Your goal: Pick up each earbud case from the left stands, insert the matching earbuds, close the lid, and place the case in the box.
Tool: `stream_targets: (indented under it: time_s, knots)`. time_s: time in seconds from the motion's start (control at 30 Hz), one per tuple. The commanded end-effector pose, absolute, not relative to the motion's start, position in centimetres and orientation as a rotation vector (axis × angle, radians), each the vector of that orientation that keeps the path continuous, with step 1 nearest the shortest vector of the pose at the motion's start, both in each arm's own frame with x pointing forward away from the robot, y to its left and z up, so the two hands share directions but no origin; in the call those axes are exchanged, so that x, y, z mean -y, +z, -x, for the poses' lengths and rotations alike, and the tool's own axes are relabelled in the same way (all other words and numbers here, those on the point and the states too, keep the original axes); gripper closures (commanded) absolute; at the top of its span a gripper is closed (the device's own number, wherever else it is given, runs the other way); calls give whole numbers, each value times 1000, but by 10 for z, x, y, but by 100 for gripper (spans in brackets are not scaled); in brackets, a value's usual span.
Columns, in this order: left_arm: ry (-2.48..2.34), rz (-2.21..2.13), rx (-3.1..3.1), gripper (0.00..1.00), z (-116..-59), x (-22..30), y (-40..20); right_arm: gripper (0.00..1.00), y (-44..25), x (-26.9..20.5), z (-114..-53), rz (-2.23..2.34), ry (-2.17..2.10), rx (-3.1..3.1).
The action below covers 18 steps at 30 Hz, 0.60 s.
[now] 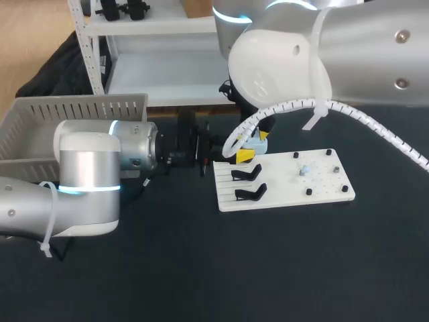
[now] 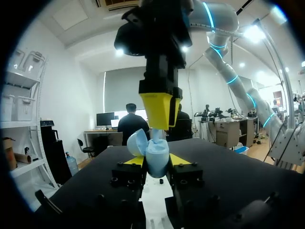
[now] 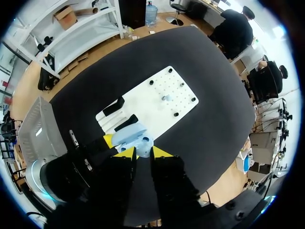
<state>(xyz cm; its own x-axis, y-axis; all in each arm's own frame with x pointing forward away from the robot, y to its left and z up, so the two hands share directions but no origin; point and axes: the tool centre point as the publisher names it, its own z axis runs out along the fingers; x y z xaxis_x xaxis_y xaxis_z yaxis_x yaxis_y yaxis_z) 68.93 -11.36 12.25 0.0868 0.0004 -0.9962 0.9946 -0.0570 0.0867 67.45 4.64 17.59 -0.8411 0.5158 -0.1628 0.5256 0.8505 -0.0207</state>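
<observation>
Left wrist view had the left gripper (image 2: 156, 162) nearest, its two yellow-tipped fingers (image 2: 136, 160) pressed against opposite sides of the pale blue earbud case (image 2: 157, 153), so the case was held between them. The case stood upright in that grip with its lid (image 2: 137, 142) tipped open to one side. Straight above the open case hung the right gripper (image 2: 159, 110), pointing down at it, its yellow tips drawn close together on a small pale piece at the case's open top. Under the left fingers a strip of the white board (image 2: 153, 206) showed, lying on the dark counter (image 2: 228, 176). Right wrist view looked down past its own narrow-set fingers onto the same case, with the left arm coming in from beside it and the board ahead. Head view placed the meeting of both grippers over the board's corner on the stands' side: the left arm (image 1: 87, 174) came in low from the left and the right arm (image 1: 322, 54) came in from above on the right. Two black stands (image 1: 248, 174) sat on the board's left part, just beside the grippers. A small pale thing (image 1: 303, 170), too small to make out, lay among black pegs (image 1: 309, 192) on the board's right part. Farthest off, a grey slatted box (image 1: 40, 131) stood at the counter's left rear, well apart from the board
</observation>
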Motion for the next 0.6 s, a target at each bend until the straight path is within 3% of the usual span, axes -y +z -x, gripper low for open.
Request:
stream_targets:
  time_s: [0.03, 0.6]
  knots:
    - [-1180, -1288, -1120, 100, -687, 113, 122, 100, 175, -47, -675, -819, -100, -2872]
    - [-1180, -1288, -1120, 100, -687, 113, 122, 100, 167, -50, -678, -823, -126, -2886]
